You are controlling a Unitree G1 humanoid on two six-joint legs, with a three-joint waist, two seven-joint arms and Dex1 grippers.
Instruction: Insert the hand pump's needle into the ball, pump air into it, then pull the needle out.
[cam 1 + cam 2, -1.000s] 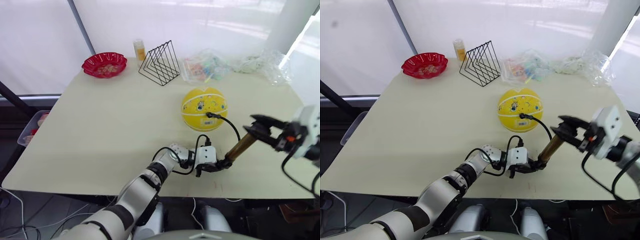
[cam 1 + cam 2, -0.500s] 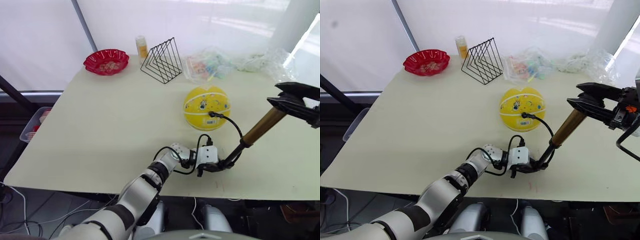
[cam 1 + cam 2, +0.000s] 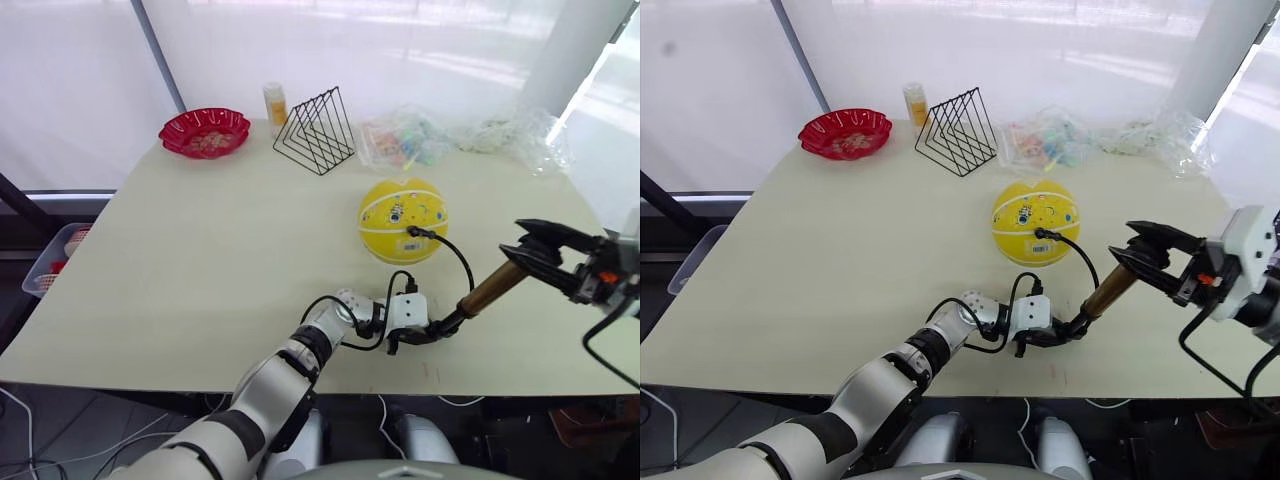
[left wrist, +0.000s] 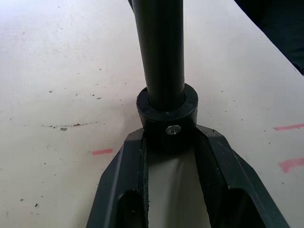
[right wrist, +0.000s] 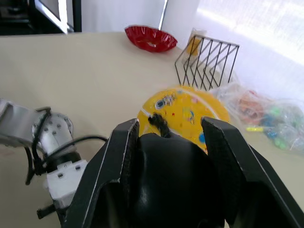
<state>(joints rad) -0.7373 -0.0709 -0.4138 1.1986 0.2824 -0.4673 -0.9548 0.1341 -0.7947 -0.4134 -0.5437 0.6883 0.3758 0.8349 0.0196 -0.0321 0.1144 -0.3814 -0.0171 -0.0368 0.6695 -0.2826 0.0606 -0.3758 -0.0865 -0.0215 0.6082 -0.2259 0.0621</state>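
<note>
Pale table (image 3: 200, 260), pumping stage — needle (image 3: 410, 232) already in ball (image 3: 403, 219).
Left gripper (image 3: 432, 331) clamps pump (image 3: 488, 290) base, right gripper (image 3: 530, 252) clenches handle; pull-out remains.

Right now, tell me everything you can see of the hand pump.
The hand pump is a slim tube with a shiny gold-brass barrel and black ends. It stands tilted on the table, its foot near the front edge, its top leaning toward the robot's right. The left gripper clamps its black base collar; the right gripper grips its black handle. Its thin black hose arcs to the yellow ball, where the end fitting sits against the skin.
</note>
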